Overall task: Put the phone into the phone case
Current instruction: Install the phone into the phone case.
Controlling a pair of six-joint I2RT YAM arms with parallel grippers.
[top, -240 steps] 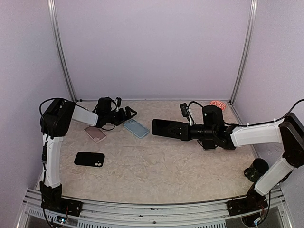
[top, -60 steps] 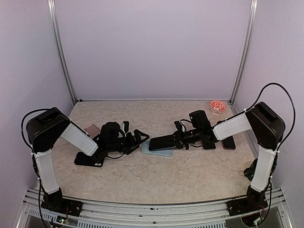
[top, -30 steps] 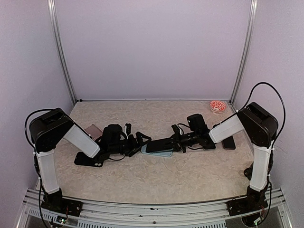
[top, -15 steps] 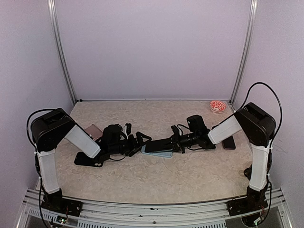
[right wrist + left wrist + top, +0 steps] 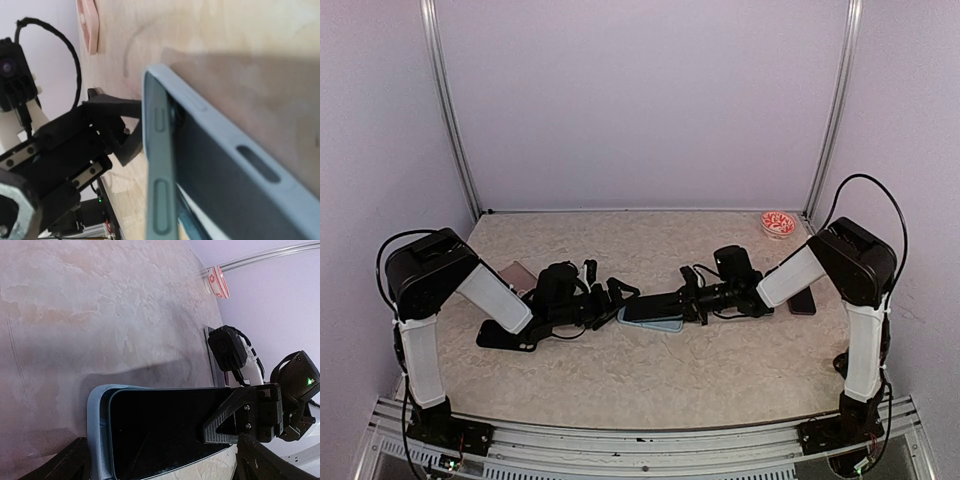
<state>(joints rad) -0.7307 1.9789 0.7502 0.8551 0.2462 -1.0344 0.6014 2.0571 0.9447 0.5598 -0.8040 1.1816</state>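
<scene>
Top external: phone lies over the light-blue phone case mid table. The right gripper is on the phone's right end, jaws pinching it. The left gripper is at the case's left end, jaws spread wide. Its two tips show at the lower corners of the left wrist view, either side of the case end; can't tell if they touch it.

Left wrist: the phone's left end looks dropped inside the case lip, and one right-gripper tip rests on the glass further right. Right wrist: close-up of the case side wall with button cutouts, dark phone edge behind it, a small gap at the corner.

Step, as I read it: seating, partly in, right end not confirmed down.

Next move likely needs a downward press on the right end until the lip catches, with the left arm bracing so the case doesn't skid. Release only after that.
</scene>
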